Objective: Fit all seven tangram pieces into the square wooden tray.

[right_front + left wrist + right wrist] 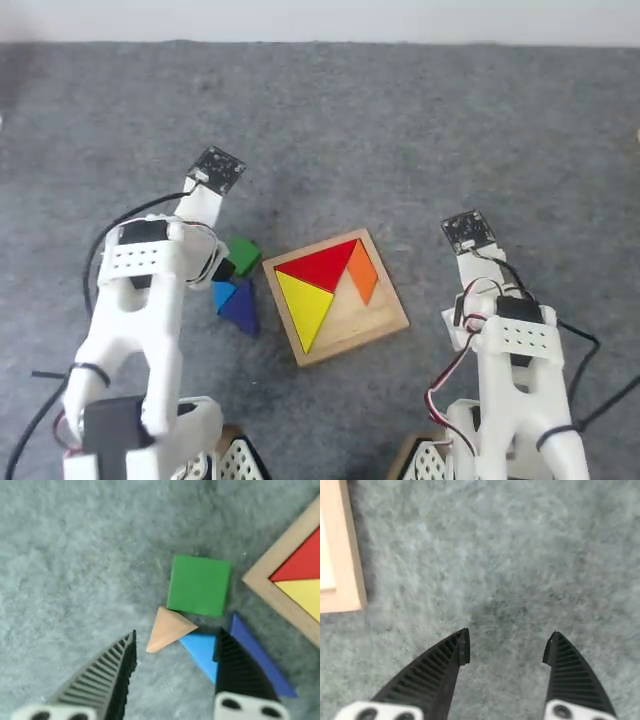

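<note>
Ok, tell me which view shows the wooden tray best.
High view: it takes in the whole tray, with the red triangle, yellow triangle and orange piece inside. The left wrist view catches one corner; the right wrist view, one bare corner.

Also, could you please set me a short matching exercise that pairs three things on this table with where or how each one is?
Things:
1. red triangle
2. green square
3. wooden tray

Places or states:
A. partly filled, bare wood showing
B. loose piece on the grey mat
C. seated inside the wooden tray

Pairs: 1-C, 2-B, 3-A.
</note>
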